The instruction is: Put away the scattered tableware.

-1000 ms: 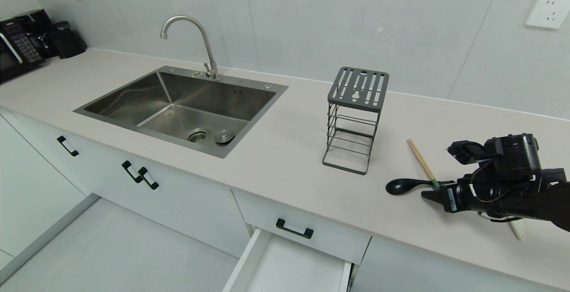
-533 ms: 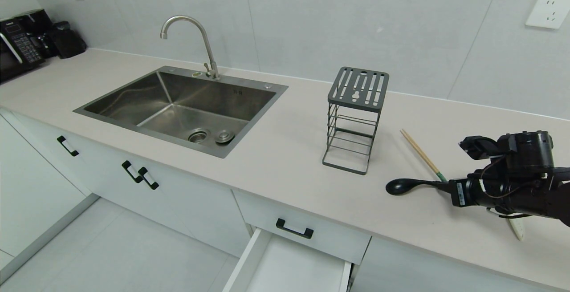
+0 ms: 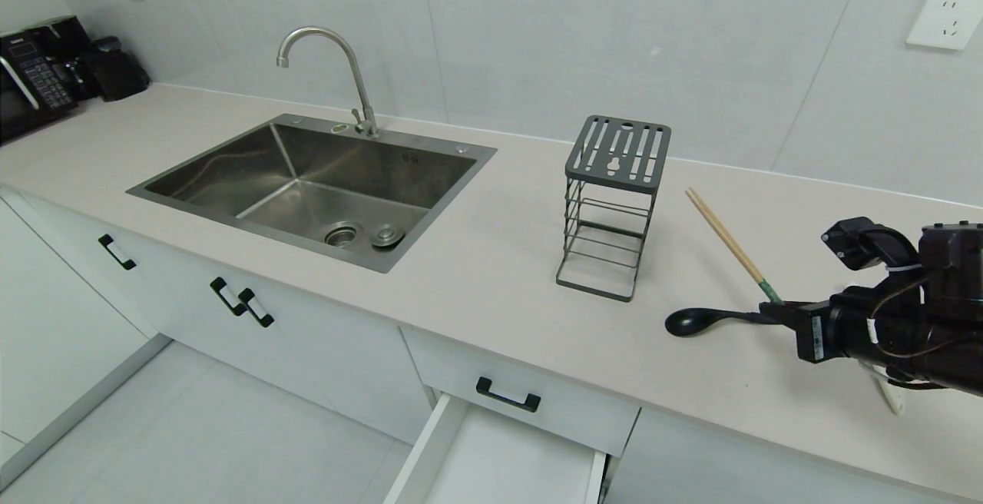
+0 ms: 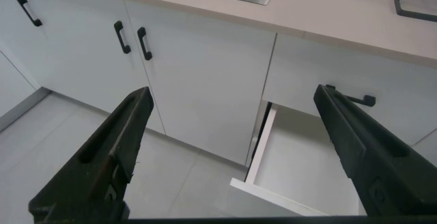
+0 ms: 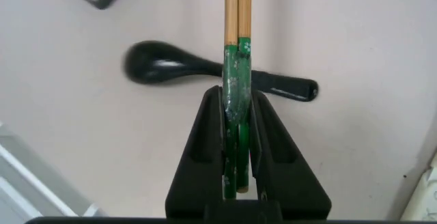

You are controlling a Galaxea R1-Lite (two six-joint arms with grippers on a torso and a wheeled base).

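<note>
- While the right gripper [image 5: 237, 100] holds the chopsticks [image 5: 237, 26], note that its fingers [image 5: 205, 135] pinch the green-painted end, with both sticks side by side between them.
- The sticks slant up off the counter [image 3: 499, 273], free ends beside the wire rack [image 3: 610, 208].
- Expect them to be light, stiff and smooth. Held by one end, the pair may scissor or slip, so squeeze firmly.
- The black spoon [image 3: 695, 321] lies flat on the counter, its handle under the fingers. It is likely light and rigid; take it by the handle.
- The left gripper [image 4: 232, 95] hangs before the cabinet fronts, fingers spread and holding nothing.
</note>
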